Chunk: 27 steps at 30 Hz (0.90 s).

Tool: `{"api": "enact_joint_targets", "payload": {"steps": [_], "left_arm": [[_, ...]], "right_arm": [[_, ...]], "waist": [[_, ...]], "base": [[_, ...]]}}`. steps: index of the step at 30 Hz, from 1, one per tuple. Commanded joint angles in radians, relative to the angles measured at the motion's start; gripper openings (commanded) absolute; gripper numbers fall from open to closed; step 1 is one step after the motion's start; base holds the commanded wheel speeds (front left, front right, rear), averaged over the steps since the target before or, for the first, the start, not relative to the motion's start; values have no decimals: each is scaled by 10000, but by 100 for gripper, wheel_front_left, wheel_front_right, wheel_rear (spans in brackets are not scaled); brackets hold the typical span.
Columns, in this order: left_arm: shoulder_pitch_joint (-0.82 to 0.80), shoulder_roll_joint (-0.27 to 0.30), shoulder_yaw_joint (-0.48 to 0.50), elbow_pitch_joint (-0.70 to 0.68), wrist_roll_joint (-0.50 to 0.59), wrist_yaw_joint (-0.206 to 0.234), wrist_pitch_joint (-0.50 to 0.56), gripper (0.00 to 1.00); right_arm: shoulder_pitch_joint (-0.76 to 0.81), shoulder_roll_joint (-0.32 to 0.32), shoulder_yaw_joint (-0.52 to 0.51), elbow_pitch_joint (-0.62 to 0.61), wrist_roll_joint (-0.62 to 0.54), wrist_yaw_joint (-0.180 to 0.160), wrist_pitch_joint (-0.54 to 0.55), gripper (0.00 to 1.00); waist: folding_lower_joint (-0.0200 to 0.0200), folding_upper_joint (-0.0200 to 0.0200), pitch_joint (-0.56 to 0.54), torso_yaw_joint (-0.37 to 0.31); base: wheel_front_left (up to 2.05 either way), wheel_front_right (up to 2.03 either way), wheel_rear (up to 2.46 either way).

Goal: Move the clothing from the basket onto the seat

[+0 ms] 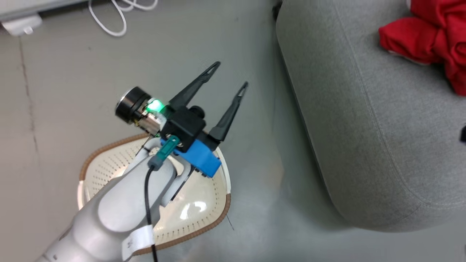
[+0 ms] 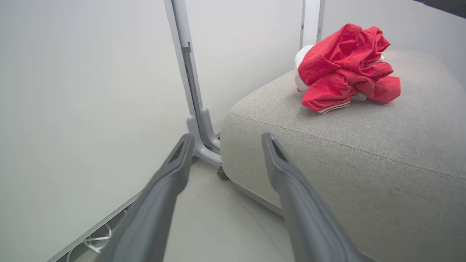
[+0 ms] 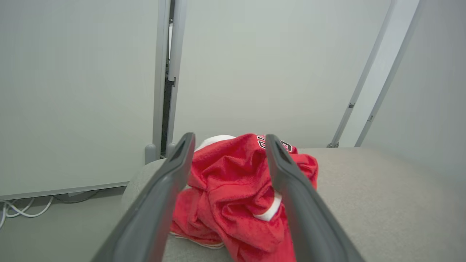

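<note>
The red clothing (image 1: 429, 36) lies bunched on the grey seat (image 1: 382, 127) at its far right. In the right wrist view my right gripper (image 3: 229, 139) stands open short of the clothing (image 3: 233, 196), whose black-and-white lettering shows between the fingers; nothing is gripped. The cream basket (image 1: 109, 145) with its brown rim sits on the floor at the lower left, partly hidden by my left forearm; the part of its floor that shows is bare. My left gripper (image 1: 231, 74) hangs open above the basket's far edge and points toward the seat (image 2: 364, 145) and the clothing (image 2: 346, 69).
White cables (image 1: 116, 22) lie on the floor by the wall at the top left. A pale panel post (image 2: 193, 91) with a foot stands at the seat's corner. A strip of grey floor (image 1: 255, 182) runs between basket and seat.
</note>
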Motion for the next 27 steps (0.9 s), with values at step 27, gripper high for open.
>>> {"api": "enact_joint_targets", "payload": {"steps": [27], "left_arm": [[4615, -667, 5764, -1143, 1279, -275, -38, 100]], "right_arm": [[2401, 1173, 3618, -243, 703, 1, -4, 100]], "waist": [[1, -1, -3158, 1936]], "base": [[0, 0, 0]]}}
